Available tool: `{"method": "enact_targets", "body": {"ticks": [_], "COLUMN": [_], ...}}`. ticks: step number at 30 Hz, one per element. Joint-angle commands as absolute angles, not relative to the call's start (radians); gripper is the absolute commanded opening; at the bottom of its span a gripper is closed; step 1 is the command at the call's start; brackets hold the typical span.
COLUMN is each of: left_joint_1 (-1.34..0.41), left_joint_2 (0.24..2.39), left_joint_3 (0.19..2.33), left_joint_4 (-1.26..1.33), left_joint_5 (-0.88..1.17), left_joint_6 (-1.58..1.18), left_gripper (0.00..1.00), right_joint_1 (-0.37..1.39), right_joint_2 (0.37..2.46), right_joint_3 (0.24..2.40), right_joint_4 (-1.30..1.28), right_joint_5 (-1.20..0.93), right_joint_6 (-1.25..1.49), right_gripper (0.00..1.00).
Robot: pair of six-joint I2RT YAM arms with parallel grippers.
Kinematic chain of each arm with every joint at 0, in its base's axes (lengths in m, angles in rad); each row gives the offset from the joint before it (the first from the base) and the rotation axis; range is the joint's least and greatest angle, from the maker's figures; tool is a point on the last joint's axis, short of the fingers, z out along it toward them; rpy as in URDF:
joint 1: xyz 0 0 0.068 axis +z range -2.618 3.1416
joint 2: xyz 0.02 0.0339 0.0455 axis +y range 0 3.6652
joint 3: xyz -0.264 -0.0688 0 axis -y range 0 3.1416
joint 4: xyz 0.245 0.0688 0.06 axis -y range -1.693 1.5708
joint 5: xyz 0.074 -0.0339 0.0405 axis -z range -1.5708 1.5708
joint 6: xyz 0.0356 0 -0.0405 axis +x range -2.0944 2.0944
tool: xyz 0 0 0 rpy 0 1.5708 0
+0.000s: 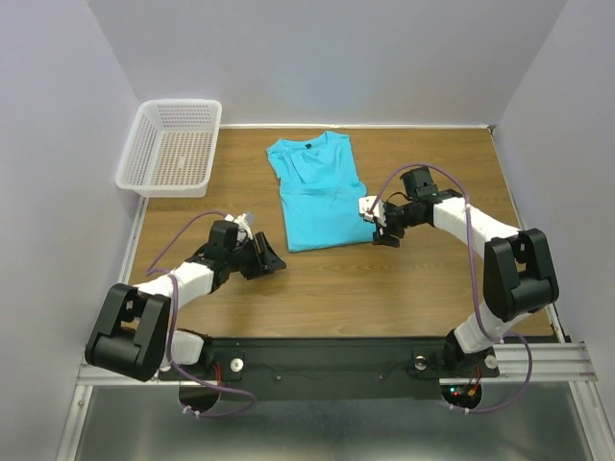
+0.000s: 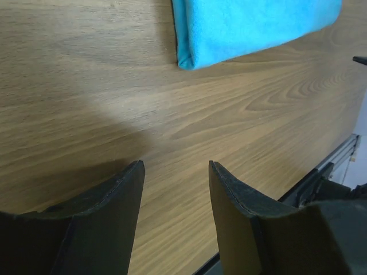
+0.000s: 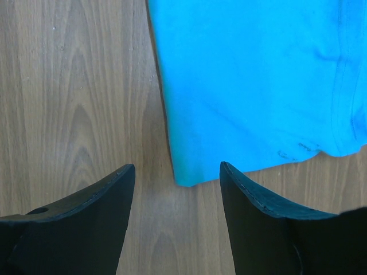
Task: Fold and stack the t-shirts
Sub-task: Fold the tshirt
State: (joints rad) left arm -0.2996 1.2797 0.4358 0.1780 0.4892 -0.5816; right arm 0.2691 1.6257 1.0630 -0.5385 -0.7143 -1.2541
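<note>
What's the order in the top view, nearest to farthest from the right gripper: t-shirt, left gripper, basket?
1. t-shirt, its near corner right by the right gripper.
2. left gripper, beyond the shirt, toward the left arm's side.
3. basket, far-left corner.

T-shirt [image 1: 318, 197]: soft matt cloth. Table [image 1: 384, 288]: smooth wood-grain. Basket [image 1: 173, 147]: white plastic mesh.

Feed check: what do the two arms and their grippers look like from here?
The left arm and right arm both have white links and bulky black joint housings, each with a looping purple cable. The left gripper and right gripper carry matte black fingers tapering to curved tips.
</note>
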Motion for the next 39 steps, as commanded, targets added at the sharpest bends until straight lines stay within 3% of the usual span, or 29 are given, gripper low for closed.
{"method": "enact_targets", "body": {"ticks": [1, 20, 32, 38, 39], "left_joint_1": [-0.316, -0.367, -0.373, -0.374, -0.374], "left_joint_2": [1.264, 1.545, 1.614, 1.638, 1.643], "left_joint_3": [0.433, 0.574, 0.607, 0.597, 0.595], "left_joint_4": [0.373, 0.443, 0.448, 0.468, 0.48], "left_joint_5": [0.477, 0.42, 0.359, 0.359, 0.36], "left_joint_6": [-0.676, -0.753, -0.788, -0.788, -0.788], "left_gripper": [0.59, 0.59, 0.47, 0.32, 0.25], "right_joint_1": [0.267, 0.262, 0.255, 0.25, 0.25], "right_joint_2": [1.614, 1.664, 1.707, 1.7, 1.7], "right_joint_3": [1.048, 1.042, 1.062, 1.057, 1.055], "right_joint_4": [-0.532, -0.532, -0.526, -0.526, -0.526], "right_joint_5": [-0.738, -0.689, -0.687, -0.692, -0.693], "right_joint_6": [-1.269, -1.313, -1.313, -1.333, -1.338], "right_gripper": [0.66, 0.66, 0.63, 0.63, 0.63]}}
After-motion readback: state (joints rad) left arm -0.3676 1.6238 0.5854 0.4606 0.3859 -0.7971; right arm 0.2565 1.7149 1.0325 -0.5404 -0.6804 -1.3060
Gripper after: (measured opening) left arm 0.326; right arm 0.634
